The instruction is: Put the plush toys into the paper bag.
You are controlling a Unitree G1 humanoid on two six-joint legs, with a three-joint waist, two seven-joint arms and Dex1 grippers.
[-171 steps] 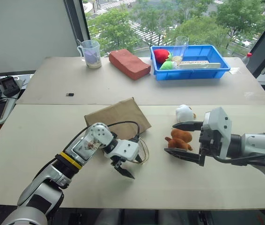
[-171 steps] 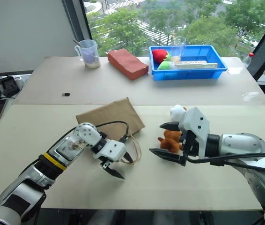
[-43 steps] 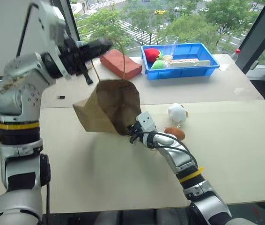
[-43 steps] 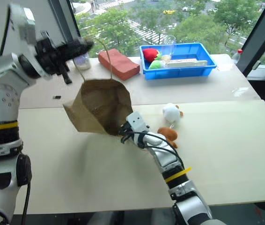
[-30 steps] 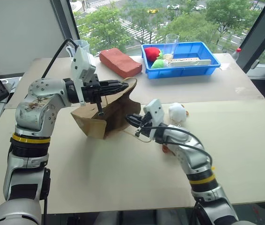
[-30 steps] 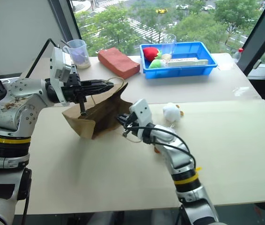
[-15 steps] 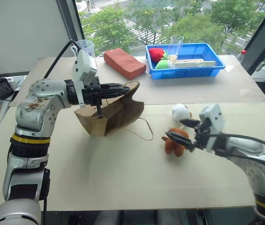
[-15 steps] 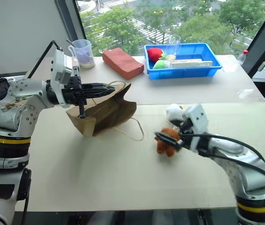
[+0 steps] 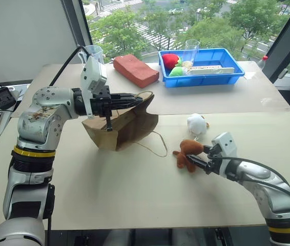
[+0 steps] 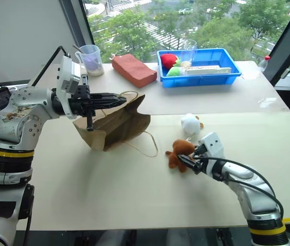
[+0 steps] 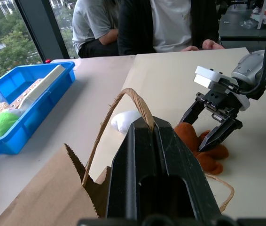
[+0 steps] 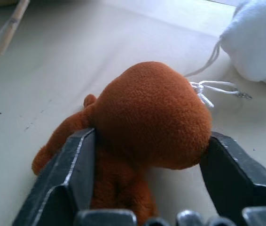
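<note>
Big windows with green trees outside run behind the pale worktop (image 9: 109, 200), which shows a seam across its middle. Along the far edge sit a clear measuring cup (image 9: 96, 52), a reddish-brown block (image 9: 136, 70) and a blue tray (image 9: 206, 70) holding red and green plush fruit and a glass.

Near the seam, the paper bag (image 9: 122, 128) lies tipped with its mouth facing the robot's right. The left gripper (image 9: 132, 97) hangs level above the bag's upper edge, fingers pressed together on one cord handle (image 11: 123, 101), which holds that side of the mouth up. The other handle (image 9: 155, 143) trails loose on the worktop toward the toys.

Well right of the bag, the reddish-brown plush animal (image 9: 187, 154) lies on the worktop. The right gripper (image 9: 202, 160) reaches it from the right, low to the surface; its fingers (image 12: 79, 167) straddle the toy's head and are closing but not yet gripping it, with the toy resting on the surface. Just beyond it, close but apart, sits the white plush toy (image 9: 196, 123), with a thin white string (image 12: 213, 87) between the two.

Bare worktop lies between the bag's mouth and the brown toy, and a broad open stretch runs along the near edge. In the left wrist view, people sit at the worktop's far side.
</note>
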